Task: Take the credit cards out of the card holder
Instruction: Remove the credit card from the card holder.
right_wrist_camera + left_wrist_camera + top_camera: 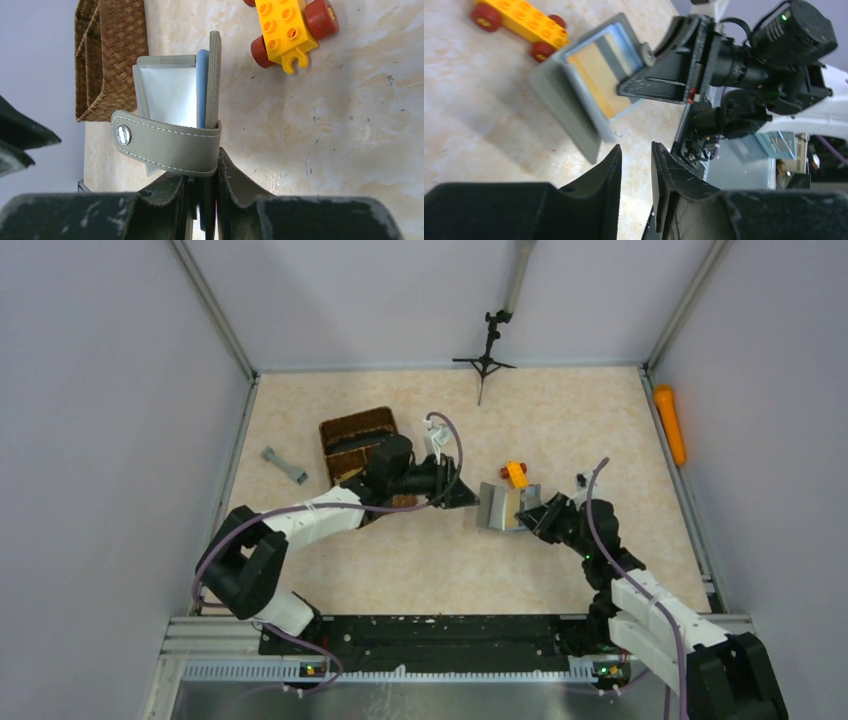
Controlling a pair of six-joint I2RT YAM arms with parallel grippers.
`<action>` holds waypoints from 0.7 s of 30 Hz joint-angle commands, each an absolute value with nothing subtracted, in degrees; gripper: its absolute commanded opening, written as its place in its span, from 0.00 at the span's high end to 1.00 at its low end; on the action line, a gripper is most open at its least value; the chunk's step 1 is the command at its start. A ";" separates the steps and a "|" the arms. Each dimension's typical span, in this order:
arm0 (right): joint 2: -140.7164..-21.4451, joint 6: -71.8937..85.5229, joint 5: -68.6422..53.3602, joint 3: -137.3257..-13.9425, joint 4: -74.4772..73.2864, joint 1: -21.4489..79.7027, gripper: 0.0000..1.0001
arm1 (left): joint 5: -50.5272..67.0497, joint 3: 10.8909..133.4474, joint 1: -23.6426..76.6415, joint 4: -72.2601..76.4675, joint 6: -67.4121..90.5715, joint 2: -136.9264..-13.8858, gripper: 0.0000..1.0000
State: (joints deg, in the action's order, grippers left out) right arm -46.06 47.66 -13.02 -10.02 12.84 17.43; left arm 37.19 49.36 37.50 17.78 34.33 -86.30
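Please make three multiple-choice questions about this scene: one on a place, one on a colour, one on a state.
1. The toy brick is: A. on the table beside the card holder; B. on top of it; C. under it.
2. Its wheels are: A. blue; B. red; C. green.
3. The right tool is: A. open and empty; B. shut on the toy brick; C. shut on the card holder.

Answers: 1 A: it stands on the table next to the card holder. 2 B: the wheels in view are red. 3 C: the card holder is clamped in it.
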 commanded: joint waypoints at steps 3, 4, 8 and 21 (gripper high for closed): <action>-47.60 47.44 -16.91 -9.72 21.59 17.60 1.00 | 43.36 51.74 42.53 22.23 31.56 -88.03 0.63; -47.77 47.30 -17.03 -9.87 21.69 17.99 1.00 | 43.97 52.07 42.75 22.27 31.55 -88.64 0.61; -47.85 46.79 -16.51 -10.38 22.73 20.55 1.00 | 45.60 55.58 43.07 18.85 31.74 -92.42 0.51; -46.51 45.79 -12.72 -12.19 20.83 25.75 1.00 | 39.26 64.82 41.78 1.39 29.13 -102.30 0.65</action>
State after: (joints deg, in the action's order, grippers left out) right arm -48.36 46.06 -13.61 -9.43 17.63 25.34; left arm 39.11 62.89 42.68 4.25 29.65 -100.66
